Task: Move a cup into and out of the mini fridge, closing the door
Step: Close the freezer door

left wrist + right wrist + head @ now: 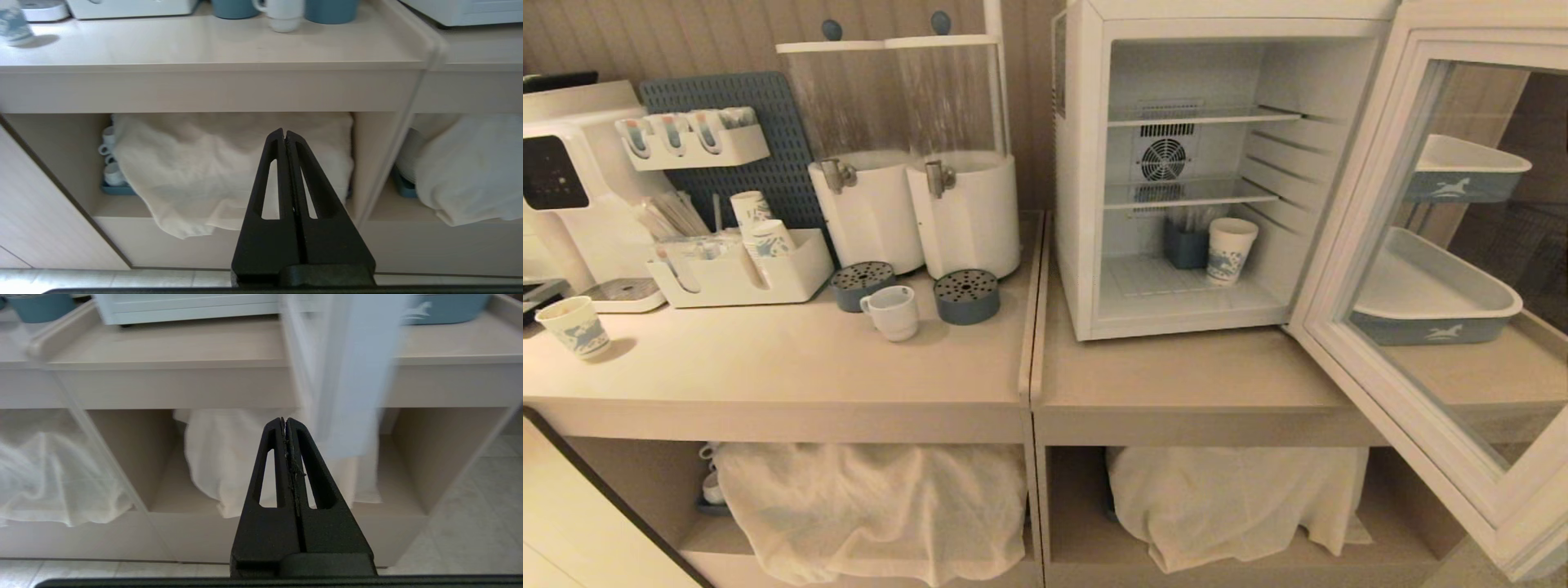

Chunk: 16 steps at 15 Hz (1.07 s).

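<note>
each end effector, left (284, 136) and right (284, 424), is formed of matte black tapered fingers pierced by long slots.

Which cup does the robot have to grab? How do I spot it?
Find the two big white drink dispensers on the counter's left half. Between the two round blue drip trays before them stands the cup. It is plain white, squat, with a loop handle; the paper cups are taller, blue-patterned, handleless.
</note>
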### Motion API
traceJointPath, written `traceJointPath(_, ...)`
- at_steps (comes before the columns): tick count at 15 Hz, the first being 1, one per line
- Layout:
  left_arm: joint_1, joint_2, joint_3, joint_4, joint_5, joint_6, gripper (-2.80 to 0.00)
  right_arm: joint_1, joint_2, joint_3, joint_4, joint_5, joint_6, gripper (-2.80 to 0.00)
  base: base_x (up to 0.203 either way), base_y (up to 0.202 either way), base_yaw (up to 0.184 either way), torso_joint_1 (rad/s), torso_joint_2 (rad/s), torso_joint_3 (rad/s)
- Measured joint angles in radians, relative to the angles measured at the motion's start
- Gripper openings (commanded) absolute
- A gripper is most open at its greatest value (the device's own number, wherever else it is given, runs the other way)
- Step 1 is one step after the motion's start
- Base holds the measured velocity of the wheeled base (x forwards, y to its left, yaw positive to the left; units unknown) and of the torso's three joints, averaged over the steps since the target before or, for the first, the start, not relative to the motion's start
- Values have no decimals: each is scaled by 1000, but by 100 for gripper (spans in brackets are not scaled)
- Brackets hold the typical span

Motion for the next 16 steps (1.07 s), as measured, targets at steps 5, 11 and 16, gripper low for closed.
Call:
traceJointPath(5,0,0,0,-1,0,0,-280,0,0,0,0,1,0,-280,0,-194,0,3,1,1)
traceJointPath(11,1,0,0,0,0,-1,-280,-1,0,0,1,1,-1,-280,0,-191,1,1,3,3)
traceJointPath(16,0,0,0,-2,0,-7,-280,-1,0,0,0,0,0,-280,0,-90,1,2,2,1)
